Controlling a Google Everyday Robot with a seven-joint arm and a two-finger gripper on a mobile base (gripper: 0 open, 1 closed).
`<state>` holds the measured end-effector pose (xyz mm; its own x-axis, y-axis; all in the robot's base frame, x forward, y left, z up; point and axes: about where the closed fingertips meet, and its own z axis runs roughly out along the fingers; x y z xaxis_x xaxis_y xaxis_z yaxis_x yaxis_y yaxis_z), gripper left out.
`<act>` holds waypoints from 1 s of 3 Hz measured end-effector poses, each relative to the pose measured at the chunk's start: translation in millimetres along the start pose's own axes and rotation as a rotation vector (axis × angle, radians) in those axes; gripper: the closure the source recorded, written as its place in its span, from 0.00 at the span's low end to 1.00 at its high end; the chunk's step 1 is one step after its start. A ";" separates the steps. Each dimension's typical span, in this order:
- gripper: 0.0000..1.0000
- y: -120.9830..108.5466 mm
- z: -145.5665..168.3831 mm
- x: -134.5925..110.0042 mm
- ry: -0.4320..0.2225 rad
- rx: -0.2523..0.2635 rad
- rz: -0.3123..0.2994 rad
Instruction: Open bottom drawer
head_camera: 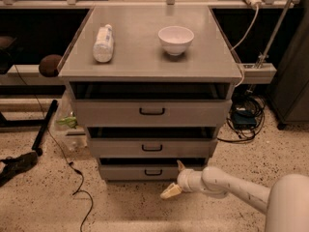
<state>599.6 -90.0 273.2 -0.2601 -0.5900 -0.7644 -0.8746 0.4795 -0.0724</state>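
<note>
The bottom drawer [130, 172] is the lowest, narrowest grey front of the cabinet, with a small black bar handle [153, 172]. It stands a little pulled out, like the two drawers above it. My gripper [175, 179] is low near the floor, just right of the handle, in front of the drawer's right half. It is open: one cream fingertip [170, 191] points down-left toward the floor, the other [181, 166] reaches up against the drawer front. It holds nothing. My white arm [231, 187] comes in from the lower right.
The middle drawer [152, 148] and top drawer [152, 111] sit above. A white bowl [175, 39] and a lying bottle [103, 43] are on the cabinet top. Cables [72, 178] and a black object [17, 164] lie on the floor at left; cables at right [244, 117].
</note>
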 end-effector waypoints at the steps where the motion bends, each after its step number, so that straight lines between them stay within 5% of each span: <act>1: 0.00 -17.3 16.4 -3.5 -0.007 0.001 -0.024; 3: 0.00 -46.6 47.3 7.4 0.059 -0.004 -0.007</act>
<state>657.8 -86.0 240.6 -0.2771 -0.6307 -0.7249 -0.8780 0.4727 -0.0756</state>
